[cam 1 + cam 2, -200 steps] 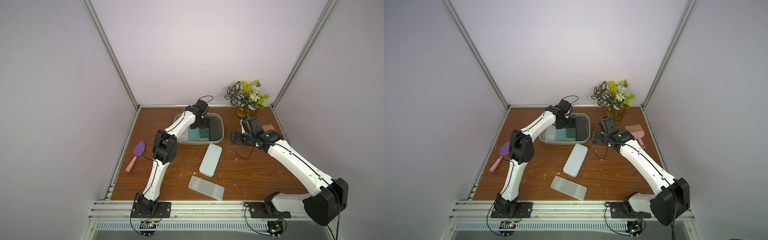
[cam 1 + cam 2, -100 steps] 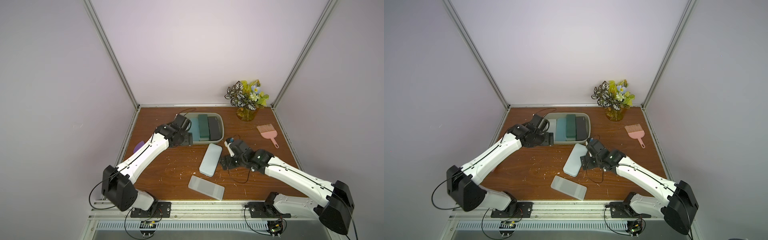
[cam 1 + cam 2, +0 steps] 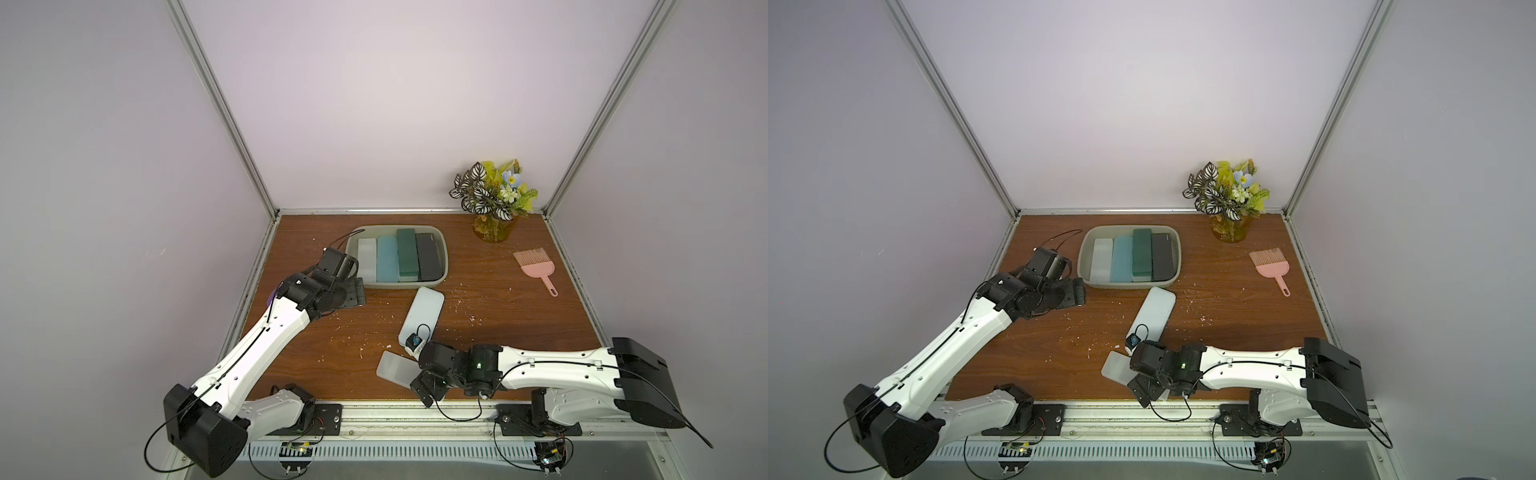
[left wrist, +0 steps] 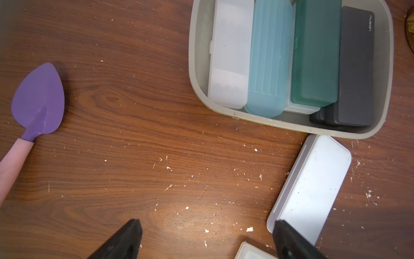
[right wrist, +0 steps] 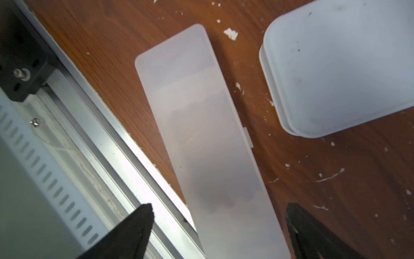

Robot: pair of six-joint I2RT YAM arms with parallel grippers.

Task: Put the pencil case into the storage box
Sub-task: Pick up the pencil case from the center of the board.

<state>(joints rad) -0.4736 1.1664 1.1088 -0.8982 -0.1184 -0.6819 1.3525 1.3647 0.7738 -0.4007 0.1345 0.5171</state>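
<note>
Right wrist view: the slim frosted pencil case [image 5: 201, 125] runs between the two fingers of the right claw [image 5: 218, 208]. The jaws are spread wider than the case and grip nothing.

In a top view the storage box [image 3: 397, 285] already holds four cases side by side: white [image 3: 367, 259], light blue [image 3: 387, 257], dark green [image 3: 406, 253] and black [image 3: 429, 255]. Two remain on the counter [image 3: 316, 345], so the job looks about two-thirds done.

The frosted case lies by the front edge, well apart from the box at its 6 o'clock, with the claw over its 4 o'clock end. The wide white case [image 3: 422, 318] lies between them, its far end just beside the box wall.

The left claw [image 3: 359, 291], also wide open and empty, hangs off the box's 8 o'clock corner.
</note>
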